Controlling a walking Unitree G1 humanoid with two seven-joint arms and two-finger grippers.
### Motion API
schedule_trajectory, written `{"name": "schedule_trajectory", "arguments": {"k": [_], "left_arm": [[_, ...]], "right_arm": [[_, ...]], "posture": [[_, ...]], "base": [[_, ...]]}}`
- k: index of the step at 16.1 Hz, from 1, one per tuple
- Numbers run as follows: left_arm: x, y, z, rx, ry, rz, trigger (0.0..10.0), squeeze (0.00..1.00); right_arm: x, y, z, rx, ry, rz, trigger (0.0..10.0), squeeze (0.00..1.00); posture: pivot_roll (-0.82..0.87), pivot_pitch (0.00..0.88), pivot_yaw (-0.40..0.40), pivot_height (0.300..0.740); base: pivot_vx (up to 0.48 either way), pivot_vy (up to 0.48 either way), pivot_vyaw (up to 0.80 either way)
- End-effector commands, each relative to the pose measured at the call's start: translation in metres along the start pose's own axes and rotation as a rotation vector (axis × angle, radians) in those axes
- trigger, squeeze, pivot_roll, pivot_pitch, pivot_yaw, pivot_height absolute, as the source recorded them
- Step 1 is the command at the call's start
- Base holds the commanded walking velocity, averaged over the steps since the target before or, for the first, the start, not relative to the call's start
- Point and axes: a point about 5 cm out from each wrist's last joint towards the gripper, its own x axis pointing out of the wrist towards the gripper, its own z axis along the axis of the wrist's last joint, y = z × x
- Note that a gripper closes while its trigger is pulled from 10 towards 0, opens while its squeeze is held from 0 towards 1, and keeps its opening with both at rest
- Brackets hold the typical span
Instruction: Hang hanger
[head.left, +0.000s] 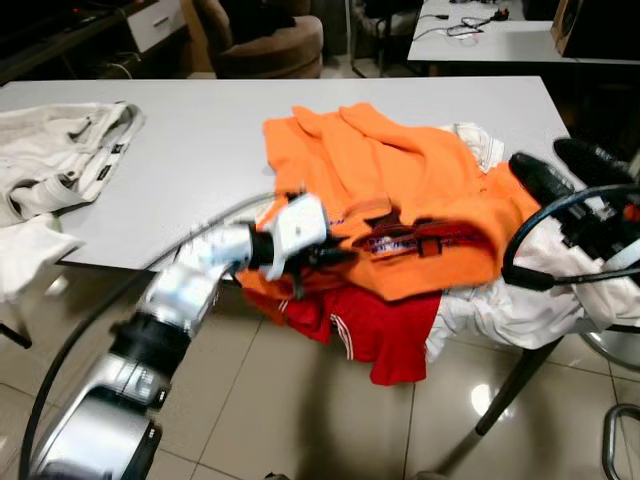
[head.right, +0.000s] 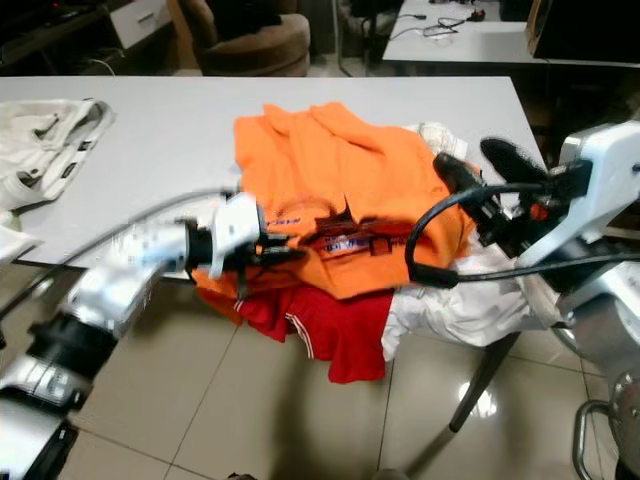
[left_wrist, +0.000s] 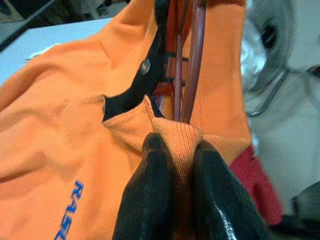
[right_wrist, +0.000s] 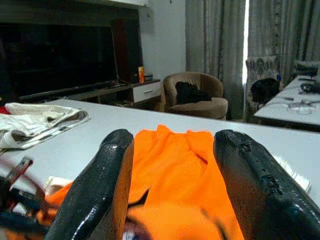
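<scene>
A: Hanger (left_wrist: 186, 55) first — where is it?

B: Inside the neck of the orange polo shirt (head.left: 400, 180), at the near edge of the grey table (head.left: 180, 130). In the left wrist view two thin reddish-brown bars run up through the collar opening, past a dark placket with one button. That is all I can see of it; the hook is hidden.

A: And the left gripper (left_wrist: 175, 150)?

B: Clenched on a fold of the orange collar, both black fingers (left_wrist: 150, 195) pinching the ribbed cloth just below those bars. Whether the hanger itself is caught in the pinch, I cannot tell.

A: The right gripper (right_wrist: 172, 150)?

B: Released, its fingers spread wide with nothing between them, hovering at the right side of the shirt pile.

A: How far along, then?

B: Early, I would judge. The shirt lies crumpled on a red garment (head.left: 370, 325) and white clothes (head.left: 520, 300) that spill over the table edge. Nothing is lifted, and I see no rail or hook to hang it from. Lifting, carrying and hanging all remain.

A: Anything else on the table?

B: A pale cream garment (head.left: 60, 150) at the far left, well apart.
</scene>
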Motion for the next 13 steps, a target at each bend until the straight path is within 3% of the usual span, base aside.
{"name": "schedule_trajectory", "arguments": {"k": [1,4,5,7,9,13], "left_arm": [[-0.003,0.004,0.005,-0.038,-0.027,-0.012,0.0,0.0],[-0.002,0.003,0.006,-0.013,-0.011,-0.031,0.0,0.0],[-0.003,0.002,0.007,0.051,0.017,-0.038,0.0,0.0],[-0.004,0.002,0.007,0.147,0.065,-0.045,0.0,0.0],[-0.006,0.003,0.008,0.223,0.096,-0.041,0.0,0.0],[-0.007,0.003,0.012,0.299,0.103,-0.048,0.0,0.0]], "right_arm": [[0.001,0.008,0.002,-0.034,-0.003,0.04,10.0,0.0],[0.001,0.023,-0.003,-0.076,0.011,0.166,10.0,0.0],[0.001,0.031,-0.007,-0.121,0.035,0.272,10.0,1.0],[-0.005,0.04,-0.022,-0.3,0.181,0.482,10.0,1.0],[-0.008,0.03,-0.043,-0.494,0.346,0.569,10.0,1.0],[0.01,0.02,-0.048,-0.601,0.311,0.619,10.0,1.0]], "posture": [[-0.28,0.007,0.148,0.74],[-0.28,0.005,0.156,0.74],[-0.28,0.001,0.162,0.74],[-0.27,0.0,0.157,0.74],[-0.26,0.003,0.149,0.74],[-0.25,0.015,0.14,0.74]], "base": [[0.0,0.0,0.0],[0.0,0.0,0.0],[0.0,0.0,0.0],[0.0,0.0,0.0],[0.0,0.0,0.0],[0.0,0.0,0.0]]}}
